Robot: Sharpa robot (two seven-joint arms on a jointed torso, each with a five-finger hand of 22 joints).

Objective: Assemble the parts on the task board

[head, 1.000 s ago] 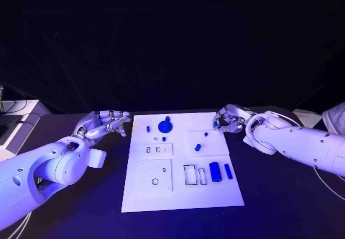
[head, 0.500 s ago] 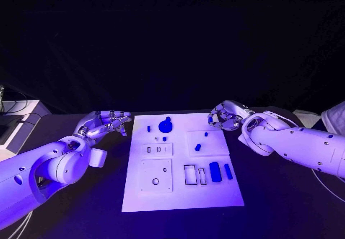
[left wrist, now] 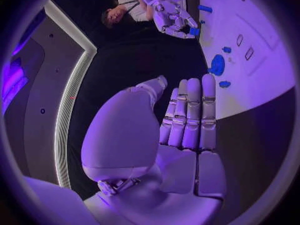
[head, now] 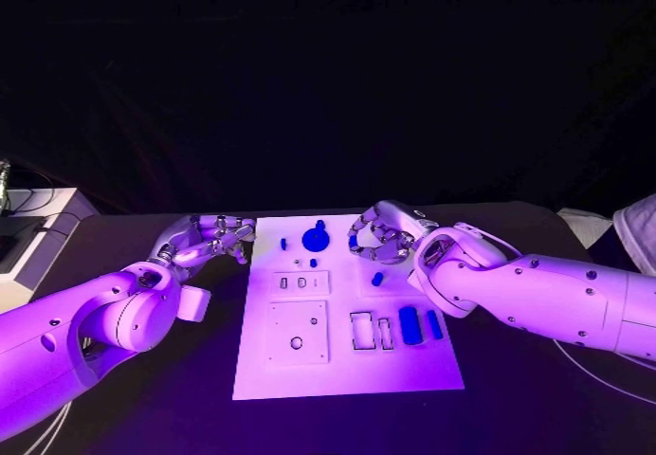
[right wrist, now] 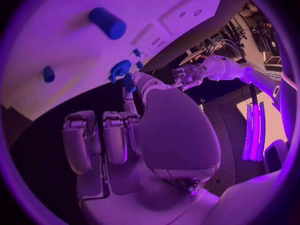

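Observation:
The white task board (head: 342,370) lies in the middle of the table. On it sit a blue disc (head: 316,239), small blue pieces (head: 377,279) and a blue cylinder (head: 409,319) beside a blue bar (head: 433,324). My right hand (head: 386,237) hovers over the board's far right part with its fingers curled in and a small blue piece in them. In the right wrist view that hand (right wrist: 125,130) faces the disc (right wrist: 120,69), and a small piece (right wrist: 49,74) lies loose on the board (right wrist: 56,40). My left hand (head: 208,237) stays just off the board's far left corner, fingers (left wrist: 187,115) straight, holding nothing.
The board has several recessed slots (head: 362,332) and a square panel (head: 297,334). A pale box (head: 34,242) stands at the table's left edge. A white object (head: 636,223) sits at the far right.
My right hand has moved left, from beside the board's far right edge to over the board near the disc. The left hand has barely moved.

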